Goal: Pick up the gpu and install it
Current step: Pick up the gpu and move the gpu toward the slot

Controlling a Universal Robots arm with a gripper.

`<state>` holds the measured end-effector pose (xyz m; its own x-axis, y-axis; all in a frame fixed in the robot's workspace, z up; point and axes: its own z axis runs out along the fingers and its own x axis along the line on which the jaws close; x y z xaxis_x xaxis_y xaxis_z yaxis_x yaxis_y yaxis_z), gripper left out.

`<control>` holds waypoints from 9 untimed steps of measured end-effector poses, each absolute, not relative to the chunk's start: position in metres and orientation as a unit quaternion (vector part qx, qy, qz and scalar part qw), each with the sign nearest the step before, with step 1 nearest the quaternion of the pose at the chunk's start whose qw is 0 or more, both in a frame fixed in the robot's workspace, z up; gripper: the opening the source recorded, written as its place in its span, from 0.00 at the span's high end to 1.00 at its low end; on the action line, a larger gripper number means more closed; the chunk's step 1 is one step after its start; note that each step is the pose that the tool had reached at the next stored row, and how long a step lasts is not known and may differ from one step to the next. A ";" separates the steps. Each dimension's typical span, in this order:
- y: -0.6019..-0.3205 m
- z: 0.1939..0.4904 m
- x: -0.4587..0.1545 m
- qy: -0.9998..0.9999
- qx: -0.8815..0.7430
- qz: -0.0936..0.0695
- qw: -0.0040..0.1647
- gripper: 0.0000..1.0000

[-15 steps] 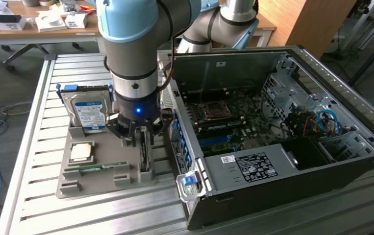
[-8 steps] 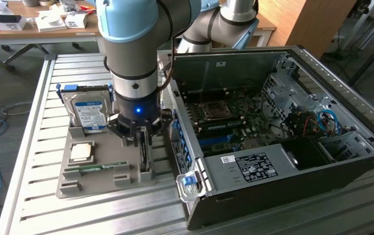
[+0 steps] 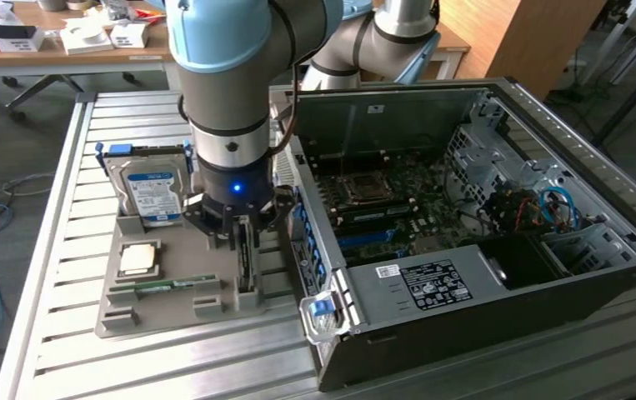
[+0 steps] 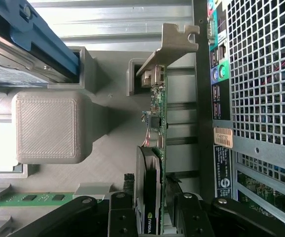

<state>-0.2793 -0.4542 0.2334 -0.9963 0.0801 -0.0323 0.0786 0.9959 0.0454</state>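
The gpu (image 3: 247, 257) stands on its edge in a slot of the grey tray (image 3: 178, 315), right beside the open computer case (image 3: 496, 275). In the wrist view the gpu (image 4: 155, 118) is a thin green card with a black cooler and a silver bracket (image 4: 174, 42) at its far end. My gripper (image 3: 245, 237) hangs straight down over it. Its black fingers (image 4: 122, 212) sit on either side of the card's near end, but the gripper (image 4: 155, 205) is not yet shut on the gpu. The card still rests in the tray slot.
The tray also carries a silver hard drive (image 3: 151, 192) with blue rails, a processor (image 3: 140, 258) and a green memory stick (image 3: 167, 285). The case's motherboard (image 3: 390, 200) lies exposed. The case's rear grille (image 4: 266, 74) runs close alongside the gpu.
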 end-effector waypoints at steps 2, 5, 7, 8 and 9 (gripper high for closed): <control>-0.454 0.232 -0.279 0.999 0.040 0.022 0.017 0.61; -0.454 0.232 -0.279 0.999 0.040 0.022 0.017 0.61; -0.454 0.232 -0.279 0.999 0.040 0.022 0.017 0.61; -0.454 0.232 -0.279 0.999 0.040 0.022 0.017 0.61; -0.454 0.232 -0.279 0.999 0.040 0.022 0.017 0.61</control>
<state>-0.2793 -0.4543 0.2315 -0.9962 0.0803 -0.0323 0.0788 0.9959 0.0453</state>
